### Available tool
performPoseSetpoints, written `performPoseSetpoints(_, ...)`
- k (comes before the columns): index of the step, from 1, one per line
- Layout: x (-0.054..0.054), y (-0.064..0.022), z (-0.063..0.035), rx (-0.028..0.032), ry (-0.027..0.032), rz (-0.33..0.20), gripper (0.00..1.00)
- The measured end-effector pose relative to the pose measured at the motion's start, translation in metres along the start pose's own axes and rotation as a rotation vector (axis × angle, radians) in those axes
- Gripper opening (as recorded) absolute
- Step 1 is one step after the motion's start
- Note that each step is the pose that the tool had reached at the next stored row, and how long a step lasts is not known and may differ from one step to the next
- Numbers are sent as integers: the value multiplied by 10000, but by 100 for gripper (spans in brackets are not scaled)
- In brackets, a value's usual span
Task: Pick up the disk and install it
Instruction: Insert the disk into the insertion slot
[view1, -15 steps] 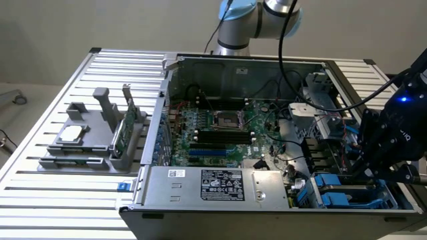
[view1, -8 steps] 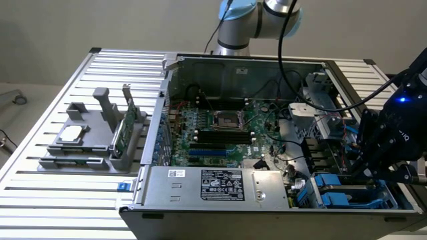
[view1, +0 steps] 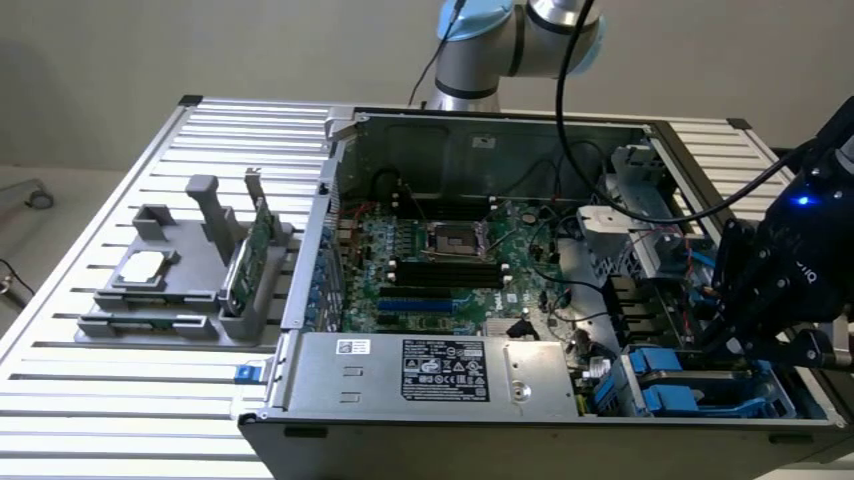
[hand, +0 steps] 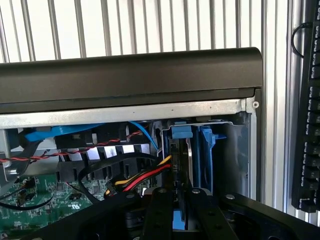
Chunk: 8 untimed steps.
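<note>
1. tool (view1: 747, 335) sits low over the open computer case (view1: 400, 440), at the drive bays in the case's corner nearest the exterior view's lower right; its black body carries a small blue light.
2. tool fingers (hand: 160, 210) are drawn close together, clamped on the disk (hand: 181, 165), which stands on edge between them in the wrist view.
3. disk is partly down inside a bay with blue plastic rails (hand: 206, 150) on either side of it, just beside the case's dark front panel (hand: 130, 72).
4. red, yellow and black cables (hand: 142, 177) run close beside the disk, and a red-and-black twisted wire (hand: 75, 149) crosses above the green motherboard (view1: 441, 260).
5. power supply (view1: 434, 370), a silver box with a printed label, lies along the near edge of the case, next to the bays.
6. table (view1: 107, 400) is slatted metal; a grey fixture (view1: 187, 270) stands on it toward the exterior view's left, well apart from the case, holding a small square silver chip (view1: 144, 265) and an upright green card (view1: 254, 240).
</note>
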<state>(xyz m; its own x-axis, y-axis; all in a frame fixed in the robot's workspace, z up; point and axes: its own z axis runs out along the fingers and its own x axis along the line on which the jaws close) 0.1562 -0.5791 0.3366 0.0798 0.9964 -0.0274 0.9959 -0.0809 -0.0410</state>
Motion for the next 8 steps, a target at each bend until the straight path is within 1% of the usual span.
performPoseSetpoints(8,0,0,6,0,0,0,16)
